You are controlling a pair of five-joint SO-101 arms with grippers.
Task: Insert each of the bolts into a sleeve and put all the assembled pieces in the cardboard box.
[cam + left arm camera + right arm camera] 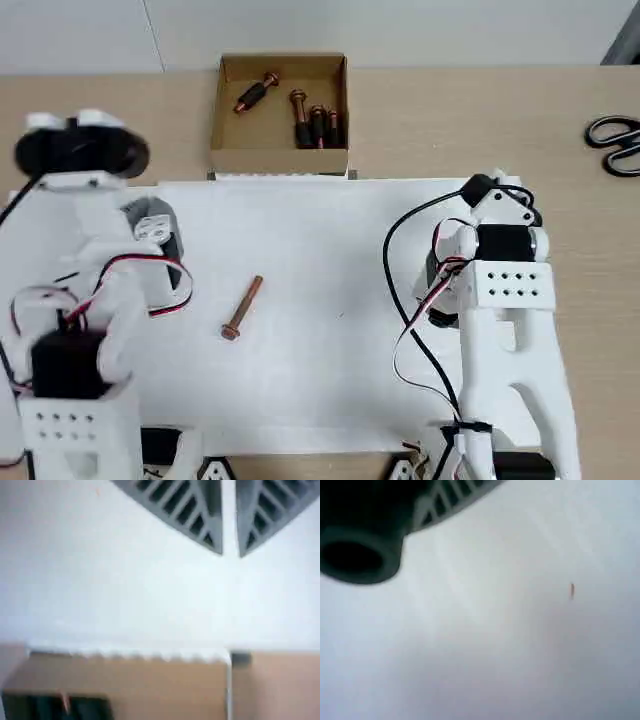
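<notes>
Bolt: one loose copper-coloured bolt (pixel 242 308) lies flat on the white mat (pixel 330 400), head toward the near left, shank slanting toward the far right; nothing touches it
Sleeve: a black sleeve (pixel 357 555) is pinched in the right gripper (pixel 402 517) and held over the mat, its hollow end facing the wrist camera
Cardboard box: the cardboard box (pixel 280 160) sits on the wooden table (pixel 450 120) just beyond the mat's far edge, its open top up; in the left wrist view its near wall (pixel 125 677) stands right behind the mat's jagged edge
Assembled pieces: the assembled pieces (pixel 315 122) lie inside the box, one tilted at its left side and a close cluster at its right
Left gripper: the left gripper (pixel 229 552) has its grey ribbed fingers (pixel 200 517) drawn almost together with a thin slit between them, gripping nothing, above the mat and aimed at the box
Arms: the left arm (pixel 100 300) stands near the bolt on its left; the right arm (pixel 505 290) is well apart on the other side
In the way: a black cable (pixel 390 260) loops out from the right arm over the mat toward the middle; a small brown fleck (pixel 571 591) marks the mat near the sleeve
Open room: plain white mat stretches from the bolt to the right arm and from the bolt up to the box
Edges: scissors (pixel 615 143) lie at the table's right edge, well apart from the mat
</notes>
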